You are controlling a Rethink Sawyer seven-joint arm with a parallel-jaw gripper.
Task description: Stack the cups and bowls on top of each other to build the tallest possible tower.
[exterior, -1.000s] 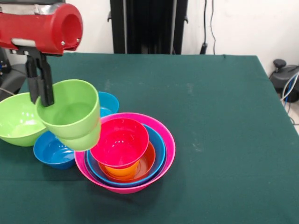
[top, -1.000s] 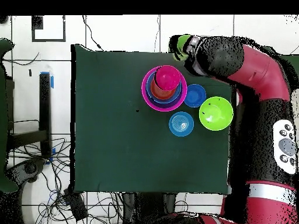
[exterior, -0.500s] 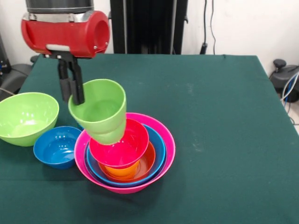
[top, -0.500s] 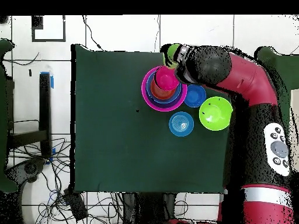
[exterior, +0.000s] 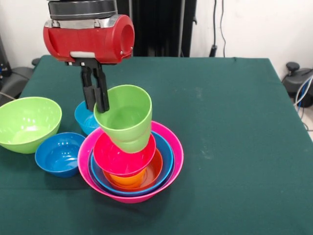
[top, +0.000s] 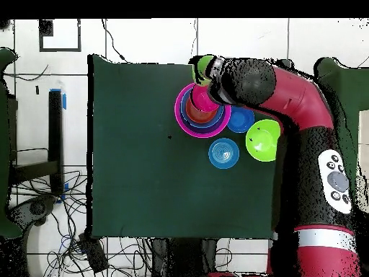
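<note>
— From the front, what do we see?
— Our gripper [exterior: 100,105] pinches the rim of the green cup [exterior: 124,117], tilted just above the red-pink bowl [exterior: 120,157] in the tower [exterior: 171,156].
— And overhead?
— We see the cup [top: 201,69] at the table's [top: 144,159] edge, beside the pink stack [top: 189,119].

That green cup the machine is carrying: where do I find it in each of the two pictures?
Front view: the lime green cup is left of centre, held at its rim by the gripper, just above the red-pink bowl.
Overhead view: the same cup shows near the table's top edge, partly under the arm.
Shared landmark: the big pink bowl, right beside it in both.
</note>
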